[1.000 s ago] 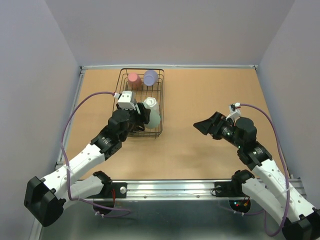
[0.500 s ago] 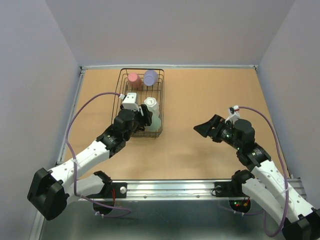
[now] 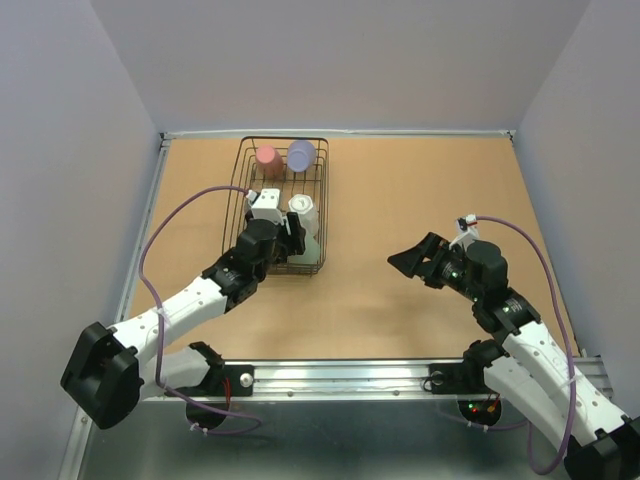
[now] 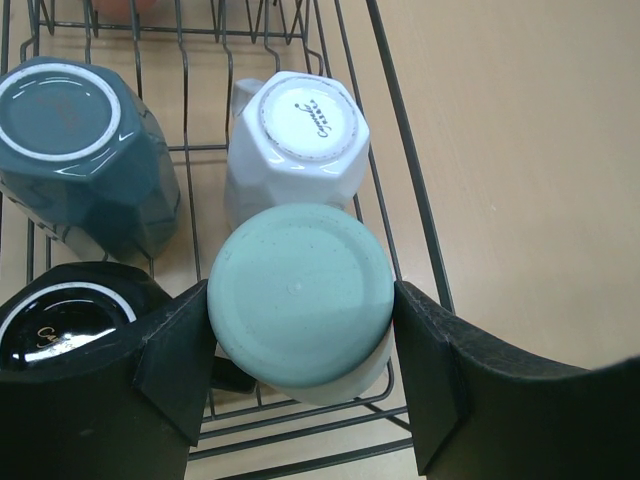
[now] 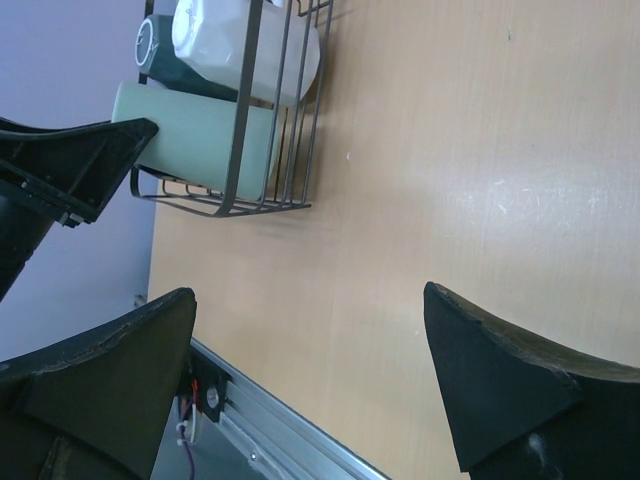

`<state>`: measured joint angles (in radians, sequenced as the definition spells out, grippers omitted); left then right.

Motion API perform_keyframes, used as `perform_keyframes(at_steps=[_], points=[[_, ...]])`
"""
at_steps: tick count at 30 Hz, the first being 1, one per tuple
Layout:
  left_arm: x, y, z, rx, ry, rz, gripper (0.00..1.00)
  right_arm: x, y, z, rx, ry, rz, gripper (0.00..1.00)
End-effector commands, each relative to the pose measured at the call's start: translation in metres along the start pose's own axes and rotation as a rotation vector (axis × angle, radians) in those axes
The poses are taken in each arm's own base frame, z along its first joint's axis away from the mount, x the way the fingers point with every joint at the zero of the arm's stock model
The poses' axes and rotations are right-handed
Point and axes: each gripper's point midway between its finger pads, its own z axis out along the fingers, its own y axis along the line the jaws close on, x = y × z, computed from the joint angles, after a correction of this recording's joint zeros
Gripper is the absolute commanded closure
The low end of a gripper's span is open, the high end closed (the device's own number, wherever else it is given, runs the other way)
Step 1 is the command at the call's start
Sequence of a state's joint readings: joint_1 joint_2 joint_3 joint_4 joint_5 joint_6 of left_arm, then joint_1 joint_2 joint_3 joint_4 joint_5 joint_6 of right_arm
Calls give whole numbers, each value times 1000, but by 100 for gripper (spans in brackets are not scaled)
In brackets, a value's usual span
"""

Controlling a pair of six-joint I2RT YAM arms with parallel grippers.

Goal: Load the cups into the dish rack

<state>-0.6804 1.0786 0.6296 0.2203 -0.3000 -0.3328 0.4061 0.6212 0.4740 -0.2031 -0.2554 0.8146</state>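
My left gripper [image 4: 302, 300] is grasping a mint green mug [image 4: 300, 285]. One black finger presses on each side of the mug, which stands upside down with its flat, speckled base facing my wrist camera. That base carries no writing. The mug sits inside the dish rack [image 4: 405, 170], in the near corner by the right-hand rim wire.

Just beyond the jaws, touching the mint one, is an upturned white mug [image 4: 298, 130]. Its base has a ringed maker's stamp in dark cursive script with a smaller line beneath, both too fine for me to read. Beyond and to the left of the jaws is an upturned dark teal mug [image 4: 80, 150] with a plain pale ring. Beside the left finger is a black mug [image 4: 60, 320] with a white ring and a scrap of cursive, cut off by the finger.

A pink mug [image 3: 267, 156] and a lavender mug [image 3: 301, 153] stand at the rack's far end.

My right gripper [image 5: 310, 292] hangs spread wide above the bare table [image 3: 420, 190], with nothing between its jaws.
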Motion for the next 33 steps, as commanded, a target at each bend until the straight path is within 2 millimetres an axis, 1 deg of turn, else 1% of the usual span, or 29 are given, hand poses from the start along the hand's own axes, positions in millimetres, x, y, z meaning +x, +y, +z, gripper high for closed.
perform_keyframes(at_steps=[1,8,12,15,17,18,20,21,23,24,26,27,28,32,33], points=[[-5,-2,3,-24,-32,29,100,3,-8,1,11,-11,-20,0],[2,-11,7,-57,-12,77,100,4,-10,0,16,-12,-20,0],[5,-9,9,-120,-5,108,100,5,-11,-1,19,-12,-20,0],[3,-10,9,-152,-12,123,99,5,-13,-2,24,-12,-21,0],[5,-14,7,-160,-14,139,99,5,-13,-2,24,-12,-22,0],[3,-12,7,-189,-23,148,98,6,-13,-2,24,-10,-22,0],[2,-16,5,-200,-31,164,98,6,-13,-2,25,-11,-22,0],[1,-13,4,-230,-37,178,98,6,-14,-2,25,-11,-22,0],[0,-16,3,-246,-40,193,98,6,-14,-2,26,-12,-21,0],[0,-12,2,-276,-40,207,98,7,-14,-3,27,-9,-21,0],[1,-15,4,-287,-35,222,98,7,-15,-3,29,-9,-22,0],[0,-13,3,-311,-39,234,98,7,-15,-3,30,-9,-22,0],[4,-13,4,-322,-32,242,98,7,-15,-2,28,-10,-24,0],[9,-16,7,-327,-17,255,91,8,-16,-3,33,-8,-25,0],[11,-17,7,-323,-13,256,85,8,-17,-3,34,-9,-26,0]])
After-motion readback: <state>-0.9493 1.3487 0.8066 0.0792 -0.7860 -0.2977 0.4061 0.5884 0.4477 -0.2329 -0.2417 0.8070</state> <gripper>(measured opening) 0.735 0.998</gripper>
